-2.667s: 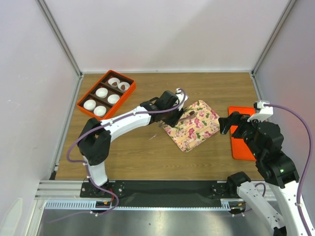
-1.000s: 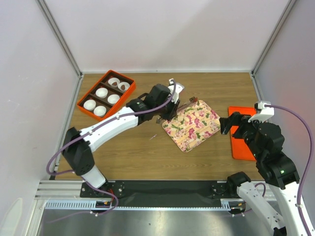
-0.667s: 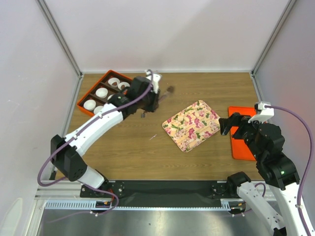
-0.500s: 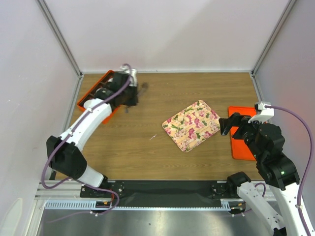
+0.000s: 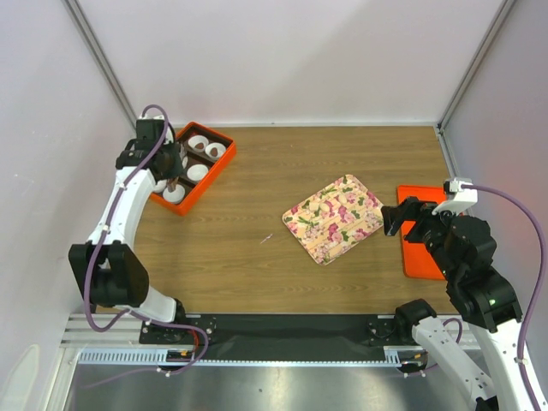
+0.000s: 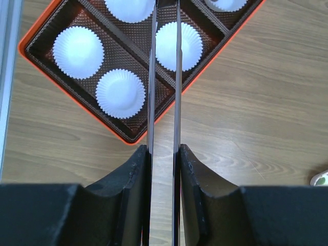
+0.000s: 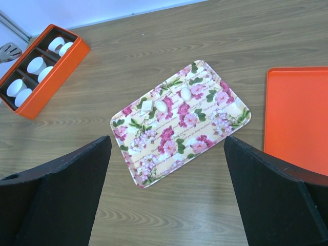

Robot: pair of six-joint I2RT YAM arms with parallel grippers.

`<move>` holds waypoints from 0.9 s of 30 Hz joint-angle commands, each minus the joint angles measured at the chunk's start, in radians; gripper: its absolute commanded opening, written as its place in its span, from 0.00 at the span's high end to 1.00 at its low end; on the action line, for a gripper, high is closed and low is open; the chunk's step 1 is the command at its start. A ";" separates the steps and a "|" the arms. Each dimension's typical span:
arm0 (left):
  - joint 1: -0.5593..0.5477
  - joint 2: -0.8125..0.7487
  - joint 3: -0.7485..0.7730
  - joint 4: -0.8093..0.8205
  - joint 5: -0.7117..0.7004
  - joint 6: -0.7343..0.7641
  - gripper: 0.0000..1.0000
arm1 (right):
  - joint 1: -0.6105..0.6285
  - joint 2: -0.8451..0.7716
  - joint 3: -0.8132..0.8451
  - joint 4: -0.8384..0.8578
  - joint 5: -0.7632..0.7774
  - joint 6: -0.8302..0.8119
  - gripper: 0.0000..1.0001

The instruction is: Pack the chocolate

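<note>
Overhead, left claw (image 6: 164,154) hung at ten o'clock over box (image 5: 210,179), clamped on tongs (image 6: 177,77), right claw (image 7: 166,148) sat at three o'clock, spread wide, holding nothing

tabletop (image 5: 257,257): wood grain, matt | box (image 7: 56,82): smooth orange plastic | liner (image 6: 82,84) inside box: brown, finely embossed | cups (image 6: 121,93) inside box: white pleated paper | tray (image 7: 169,148): flower print, slight gloss | tongs (image 6: 151,77): thin bright metal | left fingers (image 6: 128,189): black matt plastic
</note>
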 commanded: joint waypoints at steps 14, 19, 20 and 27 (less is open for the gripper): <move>0.056 0.136 0.110 0.054 -0.099 0.035 0.63 | 0.001 0.002 0.021 0.019 -0.006 -0.014 0.00; 0.056 0.189 0.153 0.050 -0.121 0.044 0.62 | 0.002 -0.004 0.024 0.008 0.011 -0.021 0.00; 0.056 0.196 0.158 0.051 -0.121 0.049 0.62 | 0.001 -0.006 0.024 0.004 0.014 -0.021 0.00; 0.056 0.229 0.170 0.050 -0.115 0.050 0.61 | 0.001 -0.007 0.025 0.005 0.016 -0.020 0.00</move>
